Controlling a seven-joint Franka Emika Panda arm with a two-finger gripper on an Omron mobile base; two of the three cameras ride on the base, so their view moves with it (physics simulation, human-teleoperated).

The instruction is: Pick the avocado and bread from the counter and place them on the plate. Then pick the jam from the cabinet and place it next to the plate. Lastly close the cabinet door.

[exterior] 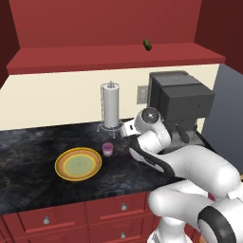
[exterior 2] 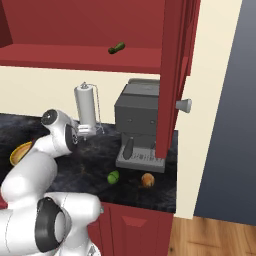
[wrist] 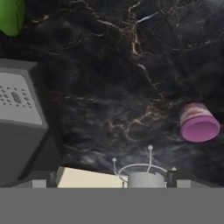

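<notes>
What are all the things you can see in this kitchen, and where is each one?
plate: one, yellow-orange rim, pale green centre, on the counter, nothing on it
jam: one, pink-purple jar, on the counter right of the plate
avocado: one, bright green, on the counter in front of the coffee machine
bread: one, brown-orange, beside the avocado
paper-towel roll: one, white, on a wire stand by the wall
coffee machine: one, dark grey, at the counter's right end
small oval item: one, dark green, on the cabinet shelf
cabinet door: one, dark red, open
drawers: red, silver knobs, under the counter
arm: one, white
</notes>
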